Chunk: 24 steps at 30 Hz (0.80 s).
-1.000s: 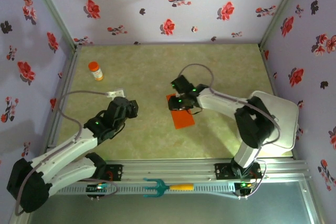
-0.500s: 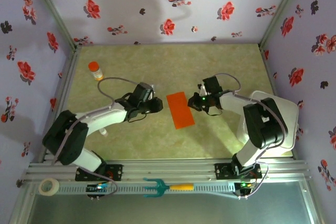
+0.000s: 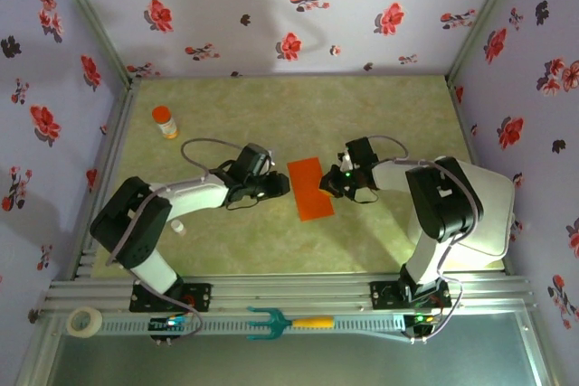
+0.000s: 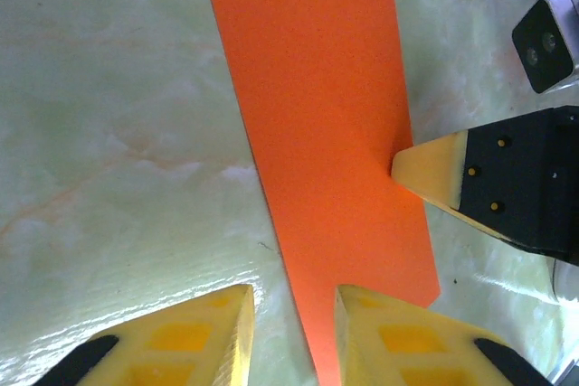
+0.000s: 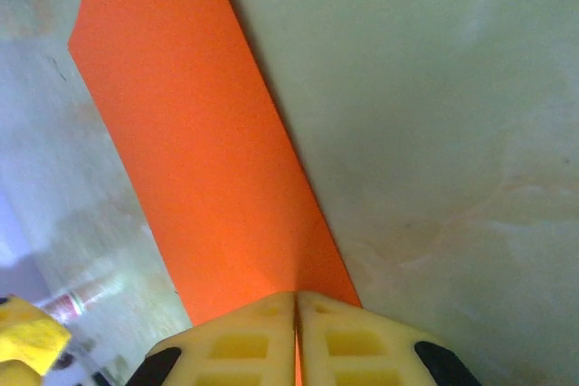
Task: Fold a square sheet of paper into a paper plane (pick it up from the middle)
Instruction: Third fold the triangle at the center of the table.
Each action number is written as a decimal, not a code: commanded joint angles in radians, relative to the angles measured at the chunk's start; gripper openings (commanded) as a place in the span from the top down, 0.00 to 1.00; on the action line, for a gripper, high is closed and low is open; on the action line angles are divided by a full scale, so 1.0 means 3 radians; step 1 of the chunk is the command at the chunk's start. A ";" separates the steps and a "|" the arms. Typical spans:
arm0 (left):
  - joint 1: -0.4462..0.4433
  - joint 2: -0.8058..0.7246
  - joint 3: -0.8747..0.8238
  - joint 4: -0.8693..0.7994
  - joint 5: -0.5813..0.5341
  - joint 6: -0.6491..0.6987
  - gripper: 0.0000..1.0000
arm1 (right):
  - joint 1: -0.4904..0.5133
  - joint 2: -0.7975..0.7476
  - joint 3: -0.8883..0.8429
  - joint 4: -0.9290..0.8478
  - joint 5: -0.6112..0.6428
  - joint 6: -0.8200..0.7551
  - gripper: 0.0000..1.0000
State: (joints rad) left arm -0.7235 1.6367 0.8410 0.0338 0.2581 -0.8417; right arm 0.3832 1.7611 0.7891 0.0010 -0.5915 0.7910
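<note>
- We see the paper (image 3: pixel 310 189) lying flat on the table (image 3: pixel 271 106), near the middle.
- The paper is orange-red. It looks like a long, thin strip and lies a bit tilted.
- The left gripper (image 4: pixel 294 336) is down low at the left long side of the paper.
- Its yellow fingers (image 4: pixel 181 345) stand a little apart, with a thin gap between them.
- One finger is over the bare table. The other is over the edge of the paper, and that edge runs into the gap.
- The right gripper (image 5: pixel 296 332) is at the other long side of the paper, across from the left one.
- Its fingers (image 5: pixel 240 345) are pressed tight together, and their tip touches the paper's edge.
- We cannot tell if it pinches the paper or just pushes on it.
- The two grippers are near each other, with the paper between them.
- A little bottle (image 3: pixel 164 121) with an orange cap stands at the back left of the table, well apart from the paper.
- A white board (image 3: pixel 493 214) lies at the right side of the table, under the right arm.
- A teal fork (image 3: pixel 271 322) with an orange handle lies on the metal rail in front, and a roll of tape (image 3: pixel 84 320) lies at the rail's left end.
</note>
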 commanded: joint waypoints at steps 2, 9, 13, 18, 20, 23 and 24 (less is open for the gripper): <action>-0.0017 0.0129 0.0090 0.0138 0.0101 -0.0156 0.68 | 0.0052 -0.0013 -0.0334 0.0359 0.0158 0.0684 0.91; -0.0017 0.0315 0.0095 0.0242 0.0199 -0.0282 0.68 | 0.0111 -0.0111 -0.0444 0.0354 0.0320 0.0822 0.92; -0.0018 0.0407 0.0101 0.0337 0.0268 -0.0340 0.68 | 0.0109 -0.0107 -0.0445 0.0339 0.0329 0.0815 0.92; -0.0022 0.0475 0.0096 0.0447 0.0339 -0.0380 0.69 | 0.0109 -0.0068 -0.0439 0.0326 0.0315 0.0771 0.92; -0.0022 0.0504 0.0101 0.0464 0.0366 -0.0394 0.69 | 0.0109 -0.0062 -0.0445 0.0314 0.0316 0.0759 0.92; -0.0020 0.0553 0.0124 0.0468 0.0406 -0.0406 0.69 | 0.0111 -0.0065 -0.0457 0.0306 0.0330 0.0744 0.92; -0.0022 0.0570 0.0131 0.0461 0.0411 -0.0408 0.70 | 0.0108 -0.0064 -0.0454 0.0302 0.0340 0.0739 0.92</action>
State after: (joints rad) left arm -0.7246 1.7847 0.8551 0.1520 0.3534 -0.9455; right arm 0.4061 1.7203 0.6853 0.1761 -0.5457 1.0069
